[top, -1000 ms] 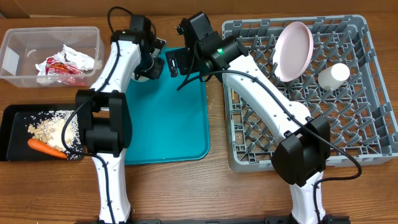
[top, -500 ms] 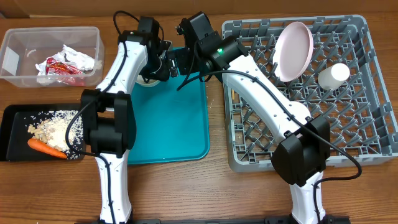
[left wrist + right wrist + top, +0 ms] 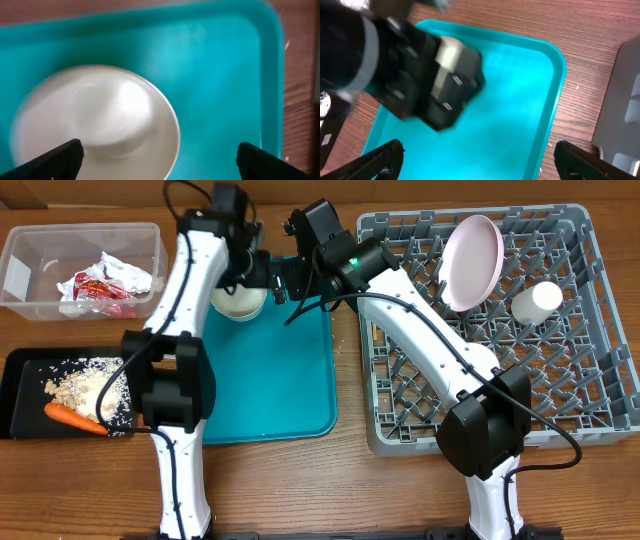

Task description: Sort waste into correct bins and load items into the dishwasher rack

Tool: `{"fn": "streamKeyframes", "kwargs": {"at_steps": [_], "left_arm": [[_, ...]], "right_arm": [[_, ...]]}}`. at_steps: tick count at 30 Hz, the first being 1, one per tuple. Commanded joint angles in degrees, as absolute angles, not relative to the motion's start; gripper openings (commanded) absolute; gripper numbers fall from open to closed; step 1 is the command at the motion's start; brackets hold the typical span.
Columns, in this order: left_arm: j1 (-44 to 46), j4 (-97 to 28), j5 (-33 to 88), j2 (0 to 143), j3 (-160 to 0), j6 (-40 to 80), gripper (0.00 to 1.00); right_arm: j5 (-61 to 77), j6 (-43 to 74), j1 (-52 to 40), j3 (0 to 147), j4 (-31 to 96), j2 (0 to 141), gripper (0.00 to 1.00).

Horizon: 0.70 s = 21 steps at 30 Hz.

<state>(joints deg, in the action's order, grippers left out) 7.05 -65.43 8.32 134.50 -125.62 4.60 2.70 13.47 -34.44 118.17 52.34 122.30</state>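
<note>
A small white bowl [image 3: 238, 301] [image 3: 100, 120] sits in the far left corner of the teal tray [image 3: 270, 380]. Just above it, my left gripper [image 3: 252, 278] [image 3: 160, 162] is open, one fingertip over the bowl and the other over bare tray. Close beside it, my right gripper [image 3: 283, 280] [image 3: 480, 162] hangs open and empty over the tray. The pink-white plate [image 3: 472, 260] stands on edge in the grey dishwasher rack [image 3: 600, 420], and a white cup [image 3: 535, 300] lies near it. The clear tub [image 3: 30, 250] holds a red wrapper [image 3: 92, 288] and a napkin [image 3: 128, 273]. The black tray [image 3: 18, 405] holds food scraps [image 3: 85, 388] and a carrot [image 3: 75, 417].
The two wrists crowd together over the teal tray's far edge; the left arm's black wrist [image 3: 420, 85] covers the upper left of the right wrist view. Bare wooden table [image 3: 300, 480] lies in front of the tray and the rack.
My left gripper has opened wide and let go of the bowl, which now rests in plain view on the teal tray. The left wrist has drawn back slightly. The right arm has not moved.
</note>
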Motion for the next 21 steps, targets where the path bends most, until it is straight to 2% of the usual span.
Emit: {"fn": "streamKeyframes", "kwargs": {"at_steps": [1, 7, 16, 21], "left_arm": [[5.2, -67.9, 6.3, 134.4, -132.6, 8.4, 1.0], [0.5, -73.5, -0.3, 134.3, -142.8, 19.4, 1.0], [-7.9, -89.6, -4.7, 134.3, -163.2, 19.8, 1.0], [-13.2, -96.8, -11.1, 134.3, -166.9, 19.7, 1.0]], "right_arm": [[2.4, 13.6, -34.2, 120.0, 52.1, 119.7, 1.0], [2.4, 13.5, -34.2, 120.0, 52.1, 119.7, 1.0], [2.4, 13.6, -34.2, 120.0, 52.1, 119.7, 1.0], [2.4, 13.5, -34.2, 120.0, 52.1, 119.7, 1.0]]}}
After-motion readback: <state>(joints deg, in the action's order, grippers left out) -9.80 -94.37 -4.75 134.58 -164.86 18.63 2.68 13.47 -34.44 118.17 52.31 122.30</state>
